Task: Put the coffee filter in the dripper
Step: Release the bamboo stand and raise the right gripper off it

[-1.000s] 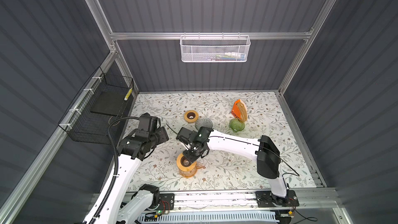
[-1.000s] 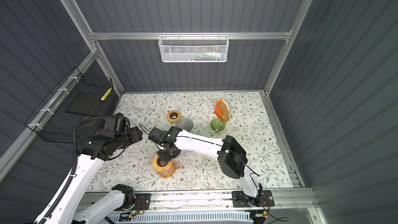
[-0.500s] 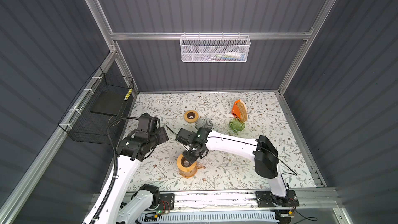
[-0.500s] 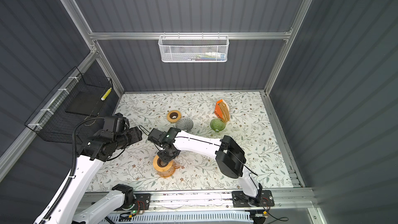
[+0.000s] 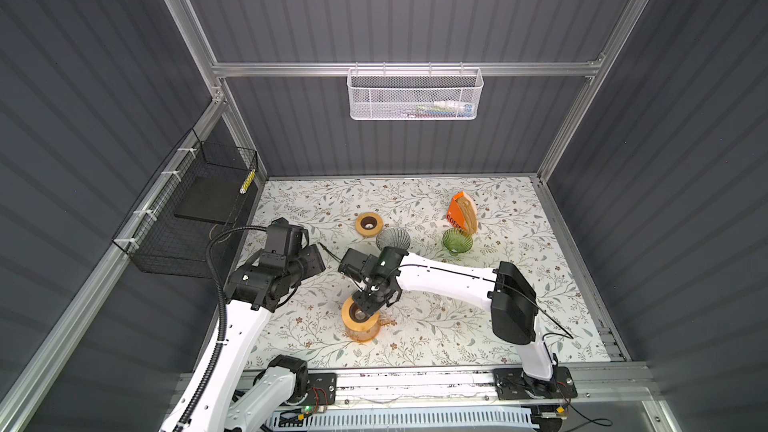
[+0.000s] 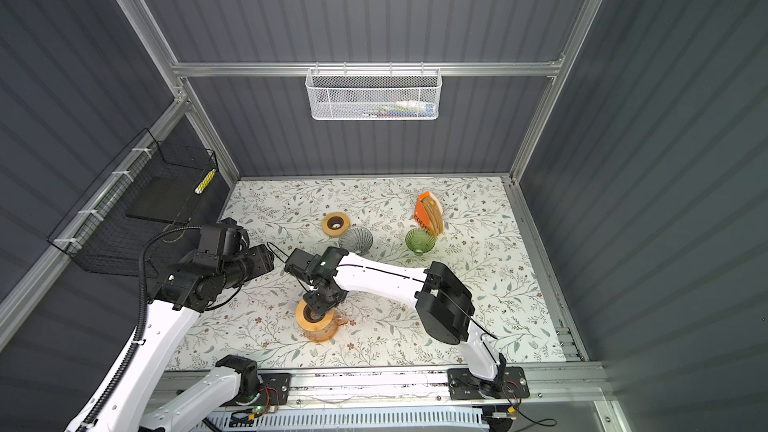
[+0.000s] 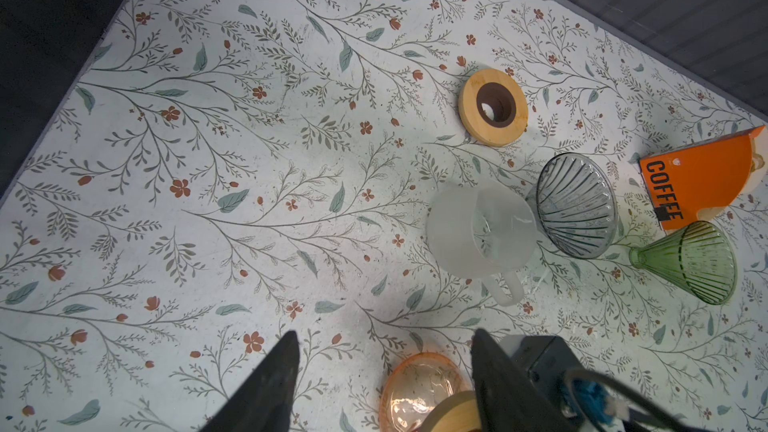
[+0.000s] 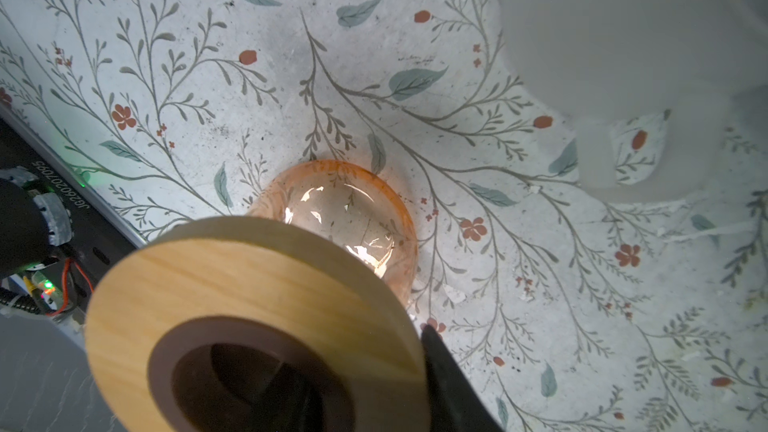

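Fingers (image 8: 451,384) of the right gripper (image 5: 371,300): one lies against the outer edge of the wooden ring (image 8: 249,284). Its partner is hidden, perhaps down the ring's hole, so you cannot tell whether the ring is clamped or free. The ring sits on the mouth of the orange glass server (image 5: 363,332), which stands upright near the front of the table (image 5: 415,338). Judgement: the ring is there as a seat, so a cone can rest above the server without tipping.

On the left gripper (image 7: 385,333), the fingers are apart with nothing between them, held above the table near the server. It is likely parked clear to leave the right arm room.

Outward: a frosted jug (image 7: 478,230) stands beyond the server. The grey dripper (image 5: 392,238) and green dripper (image 5: 456,241) stand upright, mouths up, both empty. A second wooden ring (image 5: 368,224) lies flat near the grey one. The coffee filter stack (image 5: 468,211) stands in its orange holder (image 5: 454,211) at the far right, just beside the green dripper, untouched. You likely need a dripper seated before any filter goes in.
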Tool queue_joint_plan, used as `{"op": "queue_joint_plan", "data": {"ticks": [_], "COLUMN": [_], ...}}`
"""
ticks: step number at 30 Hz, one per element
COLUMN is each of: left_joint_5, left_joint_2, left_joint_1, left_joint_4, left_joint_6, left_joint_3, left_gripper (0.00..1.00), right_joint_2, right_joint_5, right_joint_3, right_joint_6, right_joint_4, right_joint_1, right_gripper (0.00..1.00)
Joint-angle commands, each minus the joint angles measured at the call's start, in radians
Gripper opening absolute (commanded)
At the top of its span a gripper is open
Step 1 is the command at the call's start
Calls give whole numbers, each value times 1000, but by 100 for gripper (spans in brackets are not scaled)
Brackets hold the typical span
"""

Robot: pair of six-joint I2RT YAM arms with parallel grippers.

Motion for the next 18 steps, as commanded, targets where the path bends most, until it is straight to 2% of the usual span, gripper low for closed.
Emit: {"op": "queue_joint_plan", "data": {"ticks": [1,18], "left_joint_5": [-10,-12], "left_joint_2": [-12,-1], "left_joint_1": [6,6], "left_joint_4": [4,4], "left_joint_6": [13,24], "left_joint_3": [-4,8], "left_gripper": [67,67], "right_joint_2": [17,-36], "right_joint_5": [13,35], "right_joint_3": [25,45], "right_joint_6": [7,15], "right_joint_4": [-18,-32], "right_joint_1": [6,6], "right_gripper": [41,45]}}
